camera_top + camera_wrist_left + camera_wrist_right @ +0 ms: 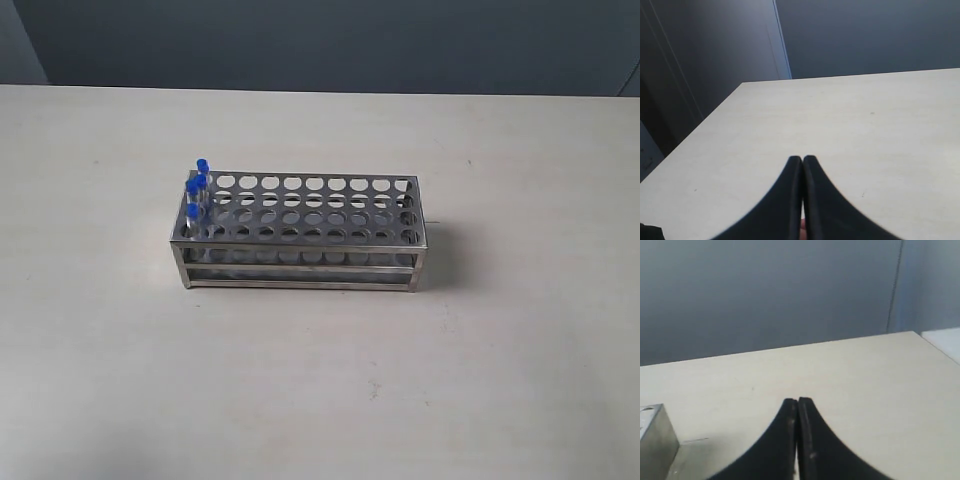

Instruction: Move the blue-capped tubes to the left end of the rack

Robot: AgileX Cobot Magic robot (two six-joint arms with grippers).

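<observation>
The shiny steel rack (pixel 300 238) stands mid-table in the exterior view, its top plate full of round holes. The blue-capped tubes (pixel 196 190) stand together in the holes at its left end, caps poking above the plate. Neither arm shows in the exterior view. My left gripper (pixel 803 158) is shut, black fingers pressed together over bare tabletop, nothing between them. My right gripper (pixel 798 400) is shut too, also empty; a corner of the rack (pixel 655 432) shows at the edge of the right wrist view.
The pale table (pixel 480 380) spreads wide on all sides of the rack. A dark grey wall (pixel 320 40) runs behind its far edge. The table's corner and edge (pixel 742 85) show in the left wrist view.
</observation>
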